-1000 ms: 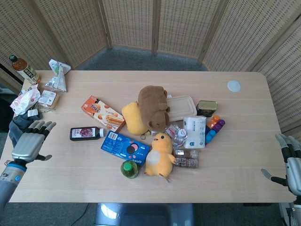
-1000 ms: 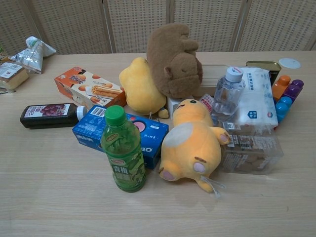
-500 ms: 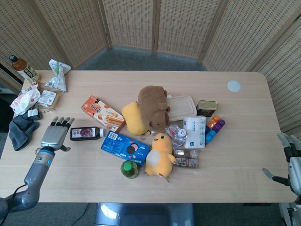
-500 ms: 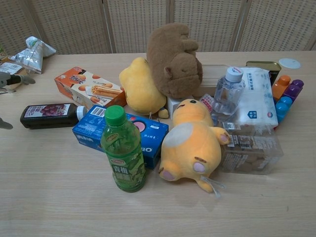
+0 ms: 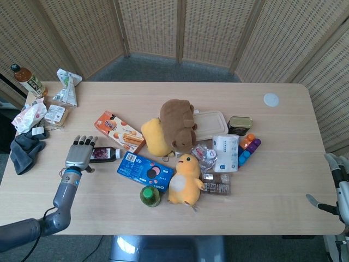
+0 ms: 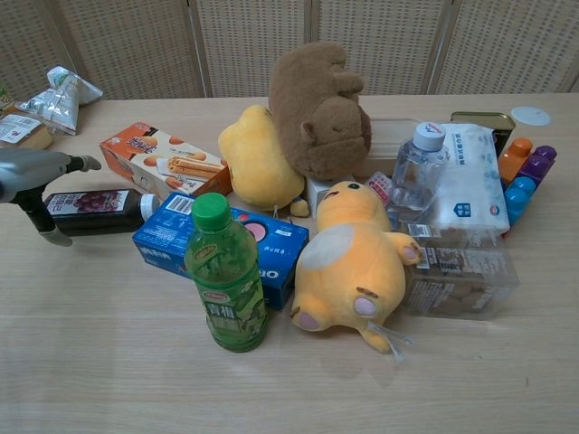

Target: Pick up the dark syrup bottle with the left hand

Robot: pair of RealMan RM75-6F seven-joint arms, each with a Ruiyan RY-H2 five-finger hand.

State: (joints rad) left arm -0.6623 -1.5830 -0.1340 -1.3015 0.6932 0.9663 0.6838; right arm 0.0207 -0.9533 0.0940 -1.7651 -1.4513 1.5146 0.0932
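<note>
The dark syrup bottle lies on its side on the table, white cap toward the blue cookie box. My left hand hovers over the bottle's base end with fingers spread and the thumb reaching down beside the bottle; it holds nothing. In the head view the hand covers the bottle's left part. My right hand shows at the far right table edge, fingers apart, holding nothing.
An orange biscuit box lies just behind the bottle. A green bottle, yellow plush toys, a brown plush, a water bottle and tissues crowd the middle. Snack packs and a grey cloth sit at the left.
My left hand has travelled rightward from the table's left edge to over the syrup bottle's base. The right hand has barely moved.
</note>
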